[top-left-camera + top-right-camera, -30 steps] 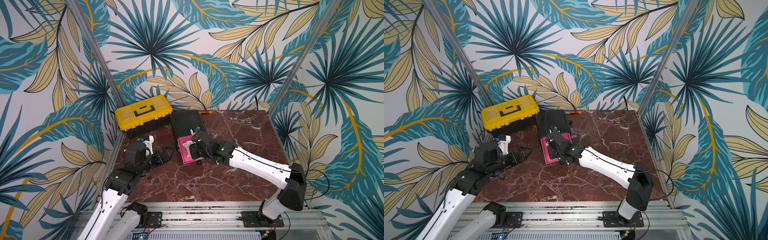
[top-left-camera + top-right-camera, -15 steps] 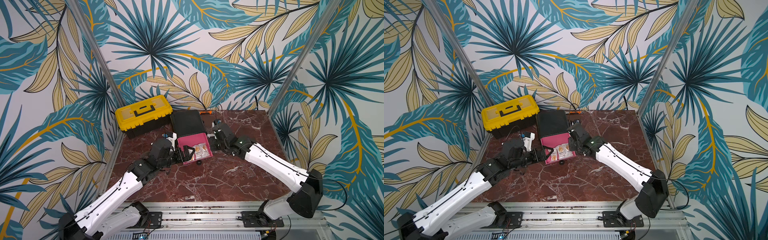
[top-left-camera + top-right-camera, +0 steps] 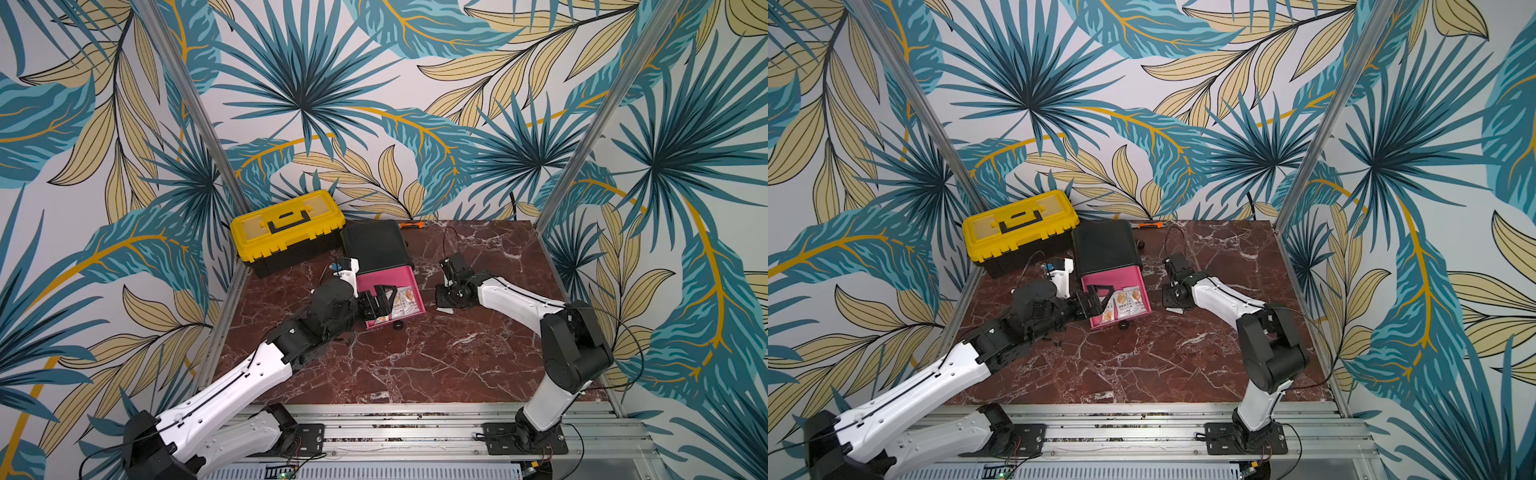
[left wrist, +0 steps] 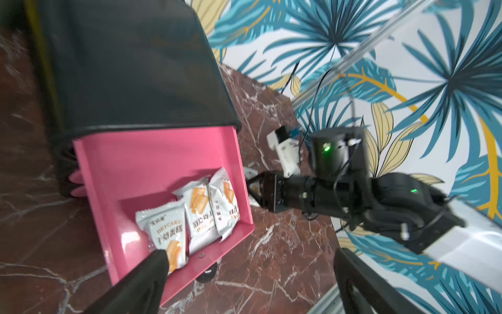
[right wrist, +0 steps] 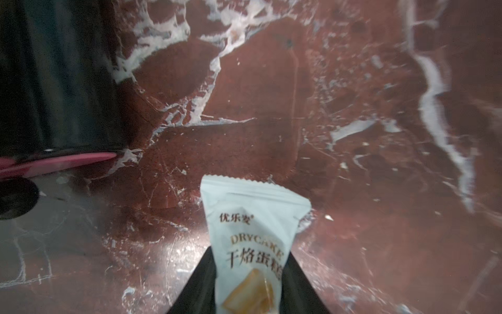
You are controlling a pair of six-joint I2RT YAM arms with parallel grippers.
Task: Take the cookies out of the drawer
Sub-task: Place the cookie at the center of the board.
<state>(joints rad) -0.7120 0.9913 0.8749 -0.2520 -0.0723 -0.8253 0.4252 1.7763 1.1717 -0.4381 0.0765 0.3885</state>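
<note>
**Three packets in the drawer's corner, and the left gripper is nearest**

We count three white cookies (image 4: 199, 212) lying flat in the pink drawer (image 4: 152, 163). They sit side by side with their edges overlapping, crowded into the front corner on the right arm's side. Their long axes run front to back, along the drawer's line of pull.

A fourth, the held packet (image 5: 252, 217), is pinched by one end in the right gripper (image 5: 248, 251), whose fingers are clamped on it. It hangs low over the table (image 3: 415, 365), just beside the drawer's outer wall and clear of it. We cannot tell whether its free end touches the marble.

The left gripper (image 3: 379, 300) is the nearer to the three. It hovers over the bare half of the drawer with its jaws wide apart, and the packets lie ahead of its fingertips and lower. In the wrist view one finger (image 4: 146, 271) overlaps the front corner of the nearest packet, though we cannot say whether it touches. Nor can we settle how the jaws line up against the packets' long sides.

We judge that nearest packet to be the reachable one, since its neighbours leave no gap for a finger.

For room, the black cabinet (image 3: 374, 245) overhangs the drawer's back, with the yellow toolbox (image 3: 286, 226) beside it. Open marble lies to the front and to the right for setting packets down.
</note>
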